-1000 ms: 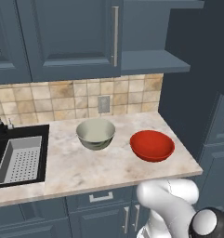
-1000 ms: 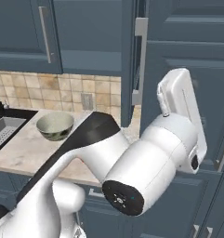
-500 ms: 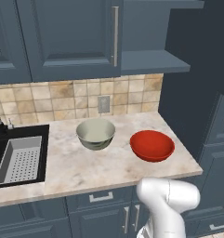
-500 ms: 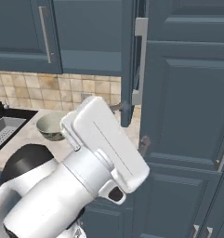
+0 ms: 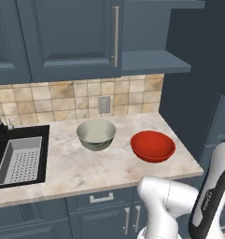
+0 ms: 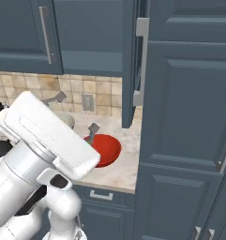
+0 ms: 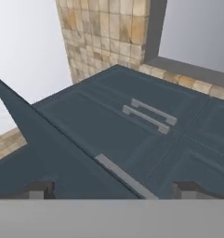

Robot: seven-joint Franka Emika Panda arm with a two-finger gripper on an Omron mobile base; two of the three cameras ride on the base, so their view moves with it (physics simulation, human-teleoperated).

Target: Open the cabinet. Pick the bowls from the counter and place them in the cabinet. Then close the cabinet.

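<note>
The cabinet (image 5: 67, 37) has its left door shut and its right door swung open, so the inner shelf (image 5: 153, 60) shows. The open door (image 6: 131, 61) stands edge-on in the right base view. On the counter (image 5: 76, 168) the cream-white bowl (image 5: 96, 134) sits left of the red bowl (image 5: 152, 146) (image 6: 106, 150). My gripper (image 6: 74, 114) (image 7: 114, 190) is open and holds nothing. It hovers near the counter's front, tilted up toward the cupboard doors (image 7: 132, 121). My arm hides most of the cream bowl in the right base view.
A black sink (image 5: 16, 158) with a perforated insert is set into the counter's left end. A tall dark cupboard (image 6: 189, 117) walls off the right side. Drawers with short handles (image 5: 101, 198) run under the counter.
My arm has swung down and around: in the right base view the hand has gone from the right to the lower left. The bowls and doors have not moved.
</note>
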